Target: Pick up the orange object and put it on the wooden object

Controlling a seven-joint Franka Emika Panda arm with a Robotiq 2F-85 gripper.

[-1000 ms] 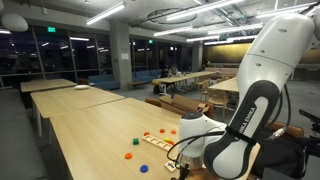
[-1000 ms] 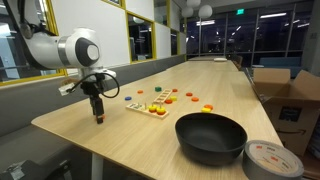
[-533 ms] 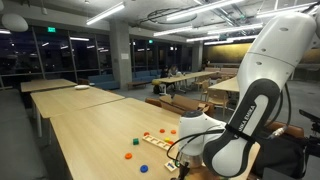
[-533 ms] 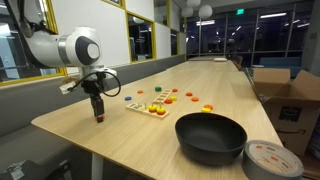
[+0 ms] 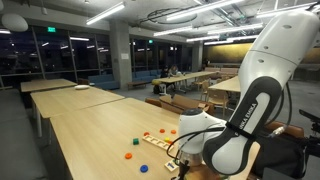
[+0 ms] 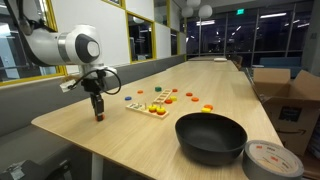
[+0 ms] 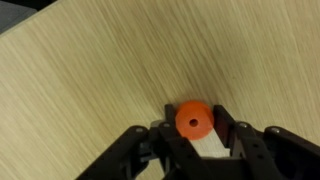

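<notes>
Your gripper (image 7: 195, 132) is clamped on the orange object (image 7: 193, 119), which sits between its fingers low over the table (image 7: 90, 80), while the wooden object (image 6: 150, 108) is between the fingers too.

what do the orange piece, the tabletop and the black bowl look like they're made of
Orange piece: probably plastic or painted wood; even, matte colour.
Tabletop: pale wood or wood-look laminate; fine straight grain.
Black bowl: likely metal or plastic; smooth, dull sheen.
</notes>
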